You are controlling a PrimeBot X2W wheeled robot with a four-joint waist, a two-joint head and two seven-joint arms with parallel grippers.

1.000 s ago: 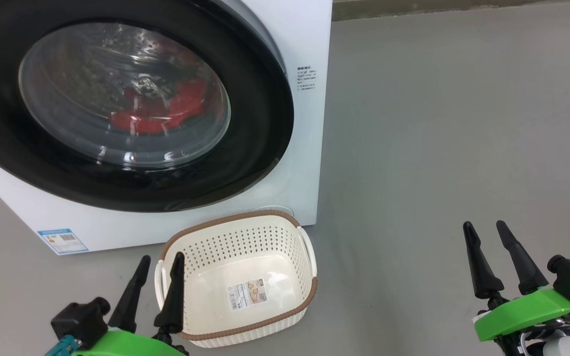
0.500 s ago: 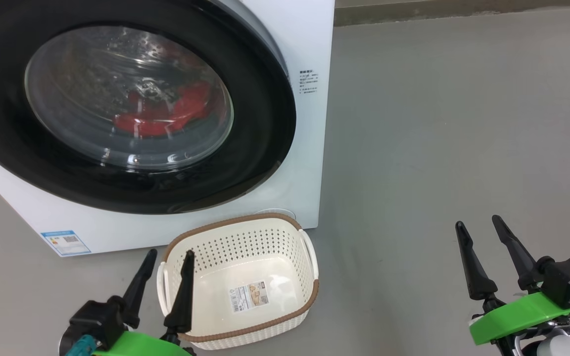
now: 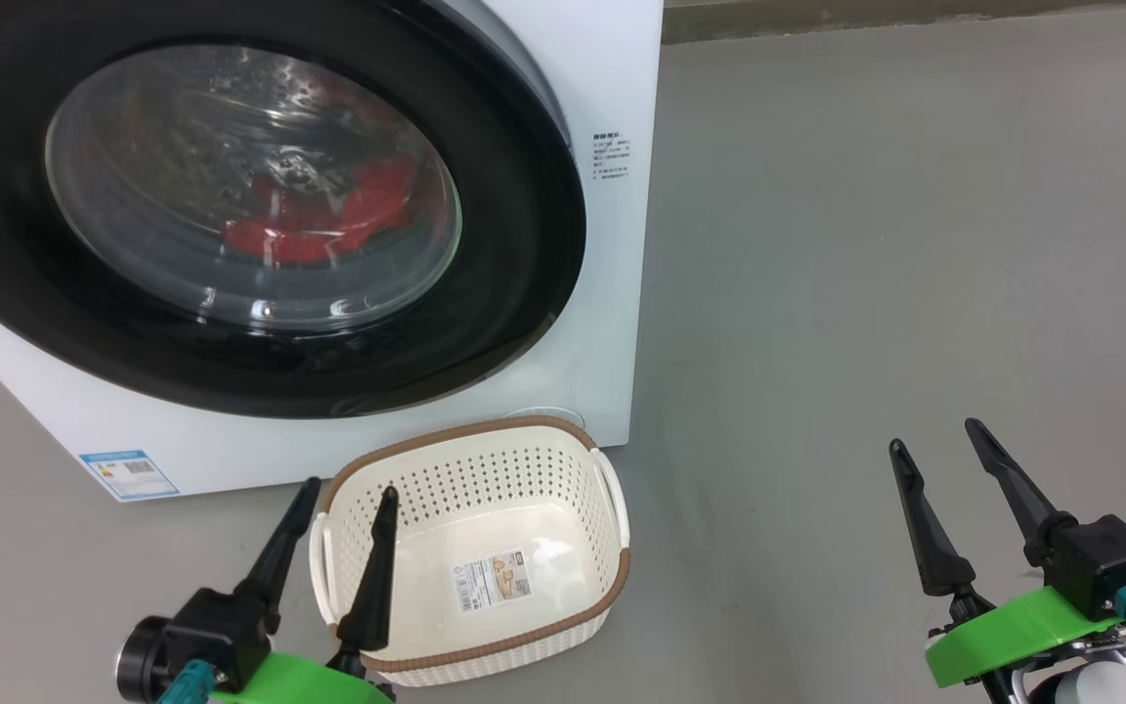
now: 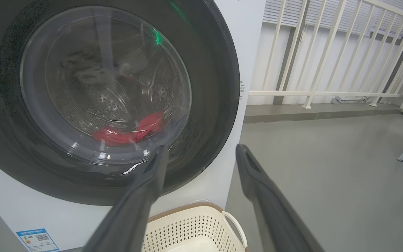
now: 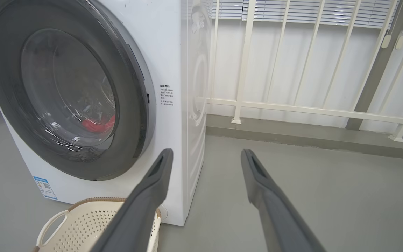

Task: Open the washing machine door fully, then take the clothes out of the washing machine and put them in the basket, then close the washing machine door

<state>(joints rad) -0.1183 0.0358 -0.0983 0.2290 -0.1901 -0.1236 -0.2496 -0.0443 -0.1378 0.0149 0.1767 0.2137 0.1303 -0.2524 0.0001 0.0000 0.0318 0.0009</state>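
Grey floor spreads right of washing machine | basket beside base

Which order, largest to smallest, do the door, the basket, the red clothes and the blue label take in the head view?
1. door
2. basket
3. clothes, seen through the glass
4. label

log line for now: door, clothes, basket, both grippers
door not swung open | clothes behind door | basket no clothes | left gripper open | right gripper open
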